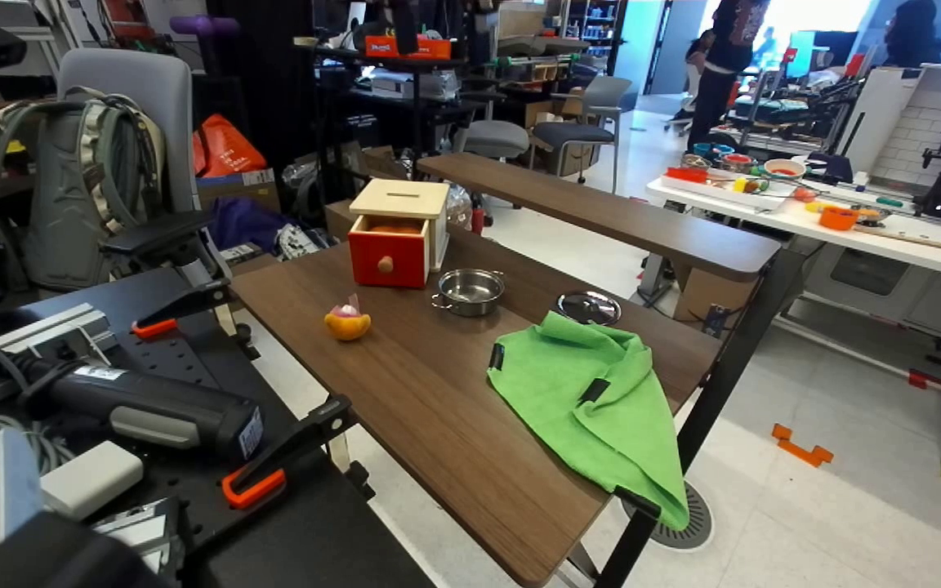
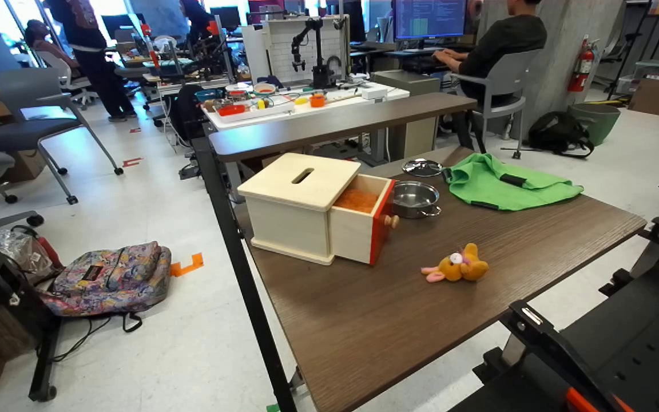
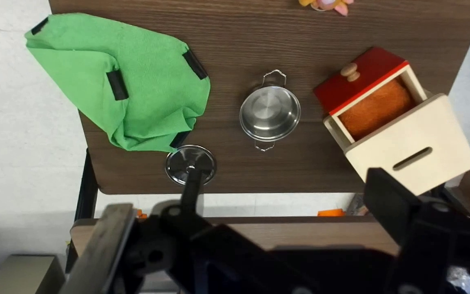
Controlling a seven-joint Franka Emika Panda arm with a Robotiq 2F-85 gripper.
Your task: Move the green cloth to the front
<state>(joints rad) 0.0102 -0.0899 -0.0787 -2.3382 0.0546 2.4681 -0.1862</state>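
The green cloth [image 1: 552, 371] lies crumpled and partly folded on the brown table [image 1: 438, 408], with black patches along its edges. In an exterior view one corner hangs over the table edge. The cloth also shows in an exterior view [image 2: 478, 177] and at the left of the wrist view [image 3: 153, 77]. One corner touches or overlaps the rim of the pot lid. My gripper [image 3: 285, 173] shows at the bottom of the wrist view, its fingers wide apart with nothing between them. It appears to be well above the table and apart from the cloth.
A steel pot [image 3: 269, 112] stands beside the cloth, and its lid [image 3: 190, 163] lies near the table edge. A wooden box [image 3: 414, 151] with an open red drawer [image 3: 365, 77] and a plush toy [image 2: 455, 266] are on the table. A raised shelf [image 1: 601, 212] runs alongside.
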